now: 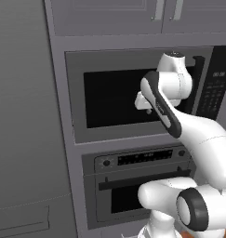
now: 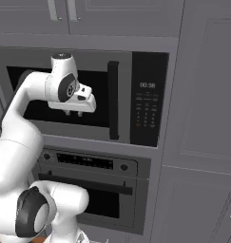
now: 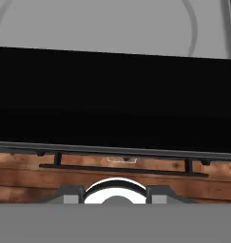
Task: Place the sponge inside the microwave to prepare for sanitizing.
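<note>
- Microwave [image 1: 133, 95]: built into the grey wall unit, door closed, dark window facing out. Its vertical bar handle [image 2: 113, 100] stands at the right edge of the window; the black keypad panel [image 2: 148, 105] sits just right of the handle.
- Gripper [image 2: 74, 113]: held in front of the microwave window, left of the handle and apart from it, fingers pointing down. The jaws are open; nothing can be seen between them.
- Sponge: cannot be made out anywhere around the microwave.
- Obstruction: the closed door stands across the microwave's interior. The arm's upper link [image 1: 162, 104] crosses the right part of the window in the left base view.
- Oven [image 2: 95, 187]: directly below the microwave, with a knob [image 1: 105, 163], a display strip and a horizontal handle [image 1: 147, 179]; door closed.
- Cabinets [image 2: 88, 14]: above the microwave, doors closed.
- Tall panel [image 2: 202, 118]: right of the microwave, plain grey.
- Hand view: looks down the dark window toward wood-coloured flooring [image 3: 112, 178] below.
</note>
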